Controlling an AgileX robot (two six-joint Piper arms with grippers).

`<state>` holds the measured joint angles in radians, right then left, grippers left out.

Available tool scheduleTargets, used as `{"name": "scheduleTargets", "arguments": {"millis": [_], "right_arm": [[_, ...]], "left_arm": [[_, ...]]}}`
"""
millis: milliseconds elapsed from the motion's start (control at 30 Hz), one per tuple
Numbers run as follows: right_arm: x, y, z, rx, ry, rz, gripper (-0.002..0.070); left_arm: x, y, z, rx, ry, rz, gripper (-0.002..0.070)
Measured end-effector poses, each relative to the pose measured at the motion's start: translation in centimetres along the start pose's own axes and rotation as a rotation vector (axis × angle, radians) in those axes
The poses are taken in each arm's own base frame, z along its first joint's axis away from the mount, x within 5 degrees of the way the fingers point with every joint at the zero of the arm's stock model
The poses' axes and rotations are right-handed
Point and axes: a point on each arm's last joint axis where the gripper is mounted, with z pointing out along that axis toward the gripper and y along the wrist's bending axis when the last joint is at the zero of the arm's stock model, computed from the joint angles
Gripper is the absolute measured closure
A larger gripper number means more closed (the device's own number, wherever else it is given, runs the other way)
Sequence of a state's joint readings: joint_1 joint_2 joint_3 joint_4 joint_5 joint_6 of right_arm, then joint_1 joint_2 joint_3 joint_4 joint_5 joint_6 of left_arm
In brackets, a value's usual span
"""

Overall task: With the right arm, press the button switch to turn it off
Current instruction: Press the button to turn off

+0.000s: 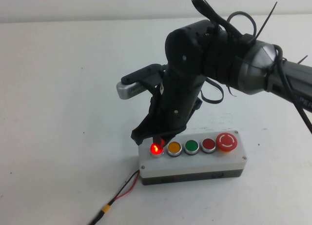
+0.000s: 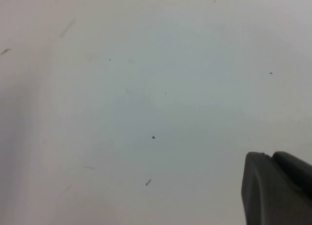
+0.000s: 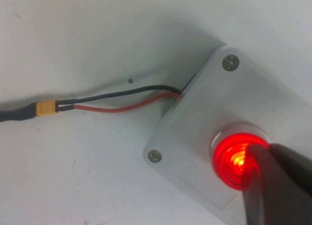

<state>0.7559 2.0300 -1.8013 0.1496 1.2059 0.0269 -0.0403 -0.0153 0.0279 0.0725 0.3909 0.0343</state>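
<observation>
A white and grey switch box [image 1: 195, 165] lies on the white table. Its leftmost button [image 1: 156, 149] glows red. My right gripper [image 1: 155, 140] is shut and points down, with its tips resting on that lit button. In the right wrist view the lit button [image 3: 233, 159] shines bright red on the box [image 3: 195, 117], and the right gripper's [image 3: 257, 152] dark tip covers its edge. My left gripper [image 2: 269, 155] shows only in the left wrist view, shut and empty over bare table.
To the right of the lit button sit a yellow button [image 1: 174, 148], a green button [image 1: 191, 147], a red button [image 1: 208, 145] and a red emergency stop [image 1: 226, 141]. Red and black wires [image 1: 124, 191] with a yellow connector [image 3: 46, 108] lead off the box's left end.
</observation>
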Motion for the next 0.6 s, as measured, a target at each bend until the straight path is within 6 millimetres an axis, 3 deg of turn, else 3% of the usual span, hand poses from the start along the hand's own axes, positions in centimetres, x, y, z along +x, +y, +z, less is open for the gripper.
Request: {"name": "scheduleTargets", "arguments": {"millis": [400, 600], "right_arm": [[-0.1, 0.0, 0.3, 0.000, 0.012, 0.000, 0.0691], [0.5, 0.9, -2.1, 0.009, -0.031, -0.031, 0.0691]], "left_arm": [[0.0, 0.0, 0.0, 0.000, 0.000, 0.000, 0.0677], [0.0, 0.0, 0.0, 0.000, 0.000, 0.000, 0.0677]]}}
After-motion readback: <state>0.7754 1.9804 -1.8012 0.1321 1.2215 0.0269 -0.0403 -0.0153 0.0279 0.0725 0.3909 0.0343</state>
